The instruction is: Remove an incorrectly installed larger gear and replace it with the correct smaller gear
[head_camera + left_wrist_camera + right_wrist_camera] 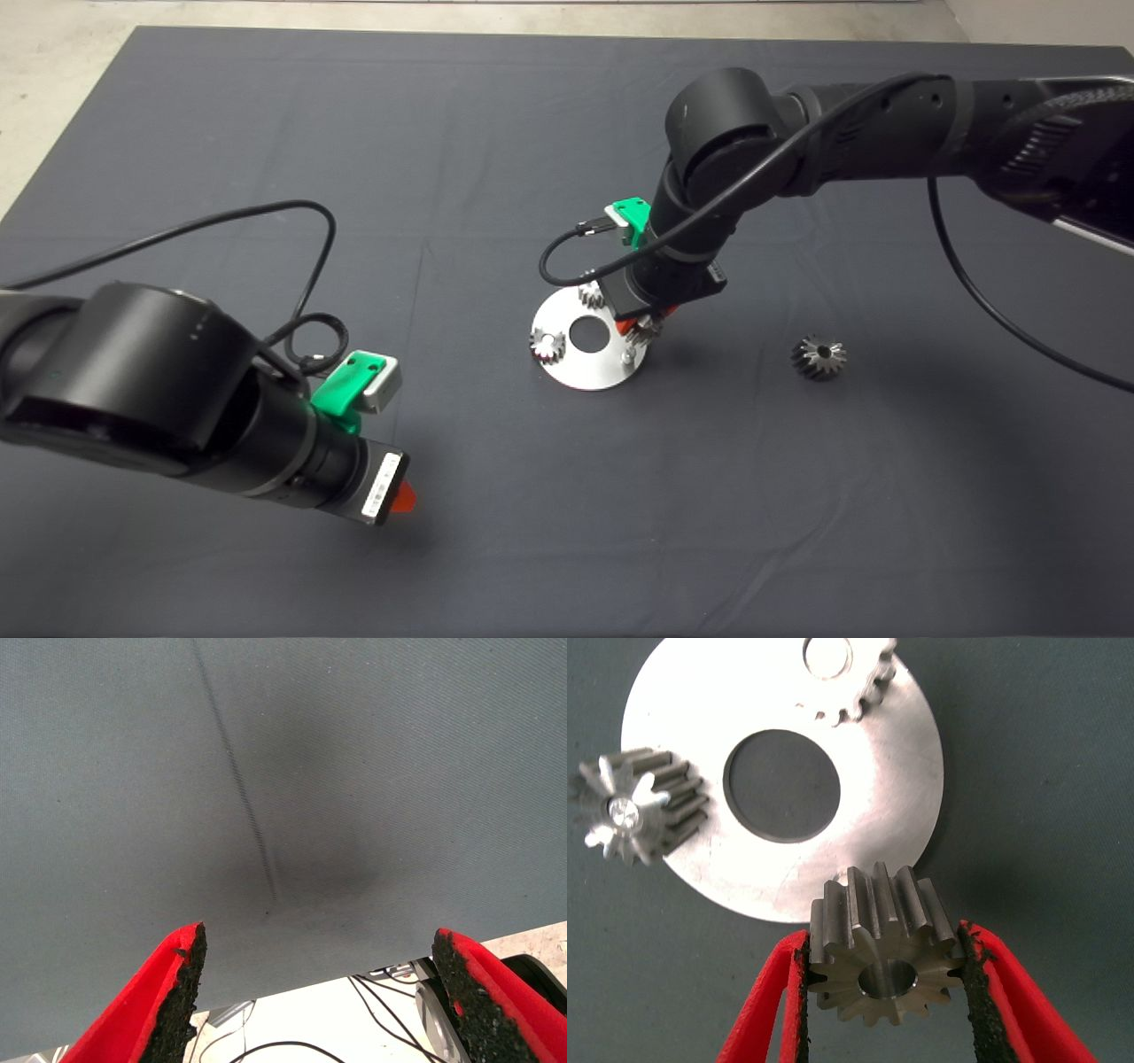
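Observation:
My right gripper [644, 328] is shut on the smaller gear [881, 966], a shiny steel toothed gear with a centre hole, held at the right rim of a round silver plate [580, 372]. In the right wrist view the gripper [882, 939] holds the gear just off the plate [908, 771]. Two matching small gears [547, 344] [592, 295] sit on the plate; they also show in the right wrist view [638, 806] [846, 682]. The larger gear [818, 357], a conical grey bevel gear, lies on the mat to the plate's right. My left gripper [403, 501] is open and empty at the lower left.
The plate has a large centre hole [588, 331] and a small silver peg [628, 356] near its right edge. The left wrist view shows bare mat, its edge and cables on the floor [292, 1050].

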